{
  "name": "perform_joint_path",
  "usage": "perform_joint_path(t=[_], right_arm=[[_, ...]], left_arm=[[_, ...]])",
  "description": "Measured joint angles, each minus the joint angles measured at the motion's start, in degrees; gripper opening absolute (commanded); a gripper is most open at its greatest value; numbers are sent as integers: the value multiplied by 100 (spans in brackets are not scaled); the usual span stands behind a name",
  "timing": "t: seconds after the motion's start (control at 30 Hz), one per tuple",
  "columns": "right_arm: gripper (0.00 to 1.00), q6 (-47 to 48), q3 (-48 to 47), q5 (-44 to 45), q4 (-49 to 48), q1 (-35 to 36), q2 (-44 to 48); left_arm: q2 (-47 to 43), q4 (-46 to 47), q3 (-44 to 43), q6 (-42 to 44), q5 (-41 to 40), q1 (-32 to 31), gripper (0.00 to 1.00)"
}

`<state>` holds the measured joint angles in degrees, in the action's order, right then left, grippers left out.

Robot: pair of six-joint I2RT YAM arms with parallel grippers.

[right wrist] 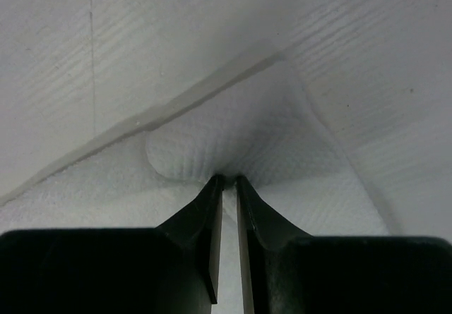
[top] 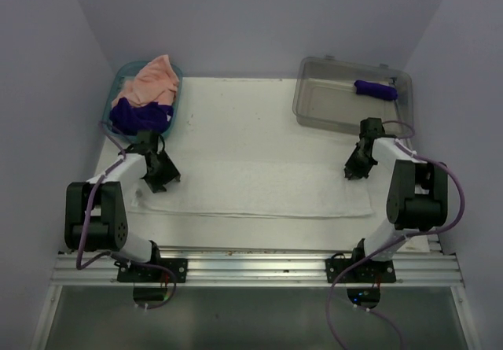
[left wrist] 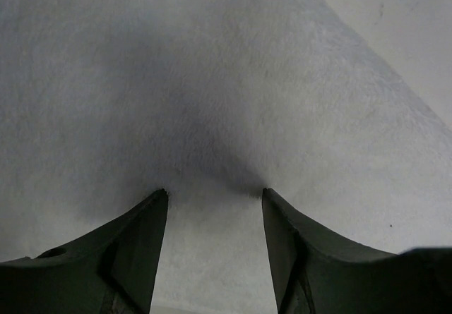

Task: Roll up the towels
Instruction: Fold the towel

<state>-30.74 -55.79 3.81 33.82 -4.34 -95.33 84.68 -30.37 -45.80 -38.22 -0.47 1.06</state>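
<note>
The white towel [top: 251, 189] lies flat as a long strip across the near part of the table. My left gripper [top: 161, 178] is open at the towel's left end, with its fingertips pressed onto the cloth [left wrist: 212, 116] and the jaws apart around bare towel [left wrist: 214, 195]. My right gripper [top: 354, 171] is at the towel's far right corner, shut on a pinched fold of the white towel [right wrist: 212, 145], with the jaws [right wrist: 229, 181] nearly together. A peach-pink towel [top: 149, 82] and a dark purple towel [top: 141, 116] lie crumpled in the basket. A dark purple roll [top: 376, 90] lies in the bin.
The teal basket [top: 178, 98] stands at the back left, just behind my left gripper. The clear grey bin [top: 314, 102] stands at the back right, just behind my right gripper. A white mat [top: 236, 114] covers the table between them. Walls close in on both sides.
</note>
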Motion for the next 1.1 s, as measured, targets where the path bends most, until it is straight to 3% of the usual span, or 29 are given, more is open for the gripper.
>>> perform_joint_path(t=[0.13,0.37,0.63,0.93,1.1], right_arm=[[18,15,-92,-74,-92,-46,-4],[24,24,-42,229,-87,-94,767],[29,79,-122,223,-107,-409,-87],[58,164,15,588,472,-411,1110],[59,223,243,686,643,-516,1408]], left_arm=[[9,-35,-2,13,144,116,61],[-319,-184,-468,39,35,164,61],[170,-72,-494,136,72,476,61],[-4,-212,-428,321,240,758,62],[-332,-328,-433,446,319,903,62]])
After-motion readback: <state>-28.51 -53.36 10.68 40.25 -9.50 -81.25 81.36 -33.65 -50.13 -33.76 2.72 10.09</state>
